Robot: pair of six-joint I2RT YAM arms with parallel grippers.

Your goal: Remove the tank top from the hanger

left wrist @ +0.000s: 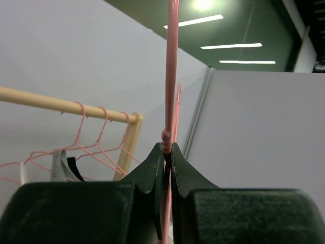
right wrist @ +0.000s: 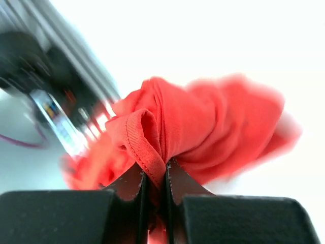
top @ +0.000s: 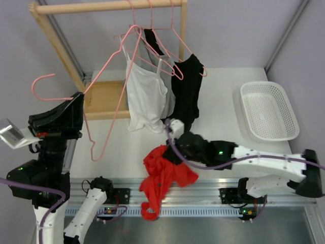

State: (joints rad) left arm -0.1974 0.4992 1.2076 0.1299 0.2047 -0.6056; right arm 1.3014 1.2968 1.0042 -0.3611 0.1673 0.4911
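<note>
The red tank top (top: pixel 165 180) is off its hanger. It hangs bunched from the right end effector at about 6 o'clock above the bench (top: pixel 223 101), and its bottom end hangs over the near edge between the two arm bases. The right end effector (right wrist: pixel 155 175) is clenched on a folded hem of the red cloth. It touches the cloth at the cloth's 12 o'clock side.

The left end effector (left wrist: pixel 167 150) is at about 9 o'clock, up off the bench. It is squeezed tight on the thin wire of a pink hanger (left wrist: pixel 171 76). This hanger is bare. From above, its hook pokes out toward 9 o'clock and its big wire triangle leans toward the wooden rail (top: pixel 109 6). The hanger and the red top are well apart.

At about 12 o'clock, more pink hangers hook over the wooden rail. A white tank top (top: pixel 144 96) hangs there, and a black tank top (top: pixel 188 89) hangs just beside it at its 3 o'clock side. A white basket (top: pixel 269 111) sits at about 3 o'clock on the bench.
</note>
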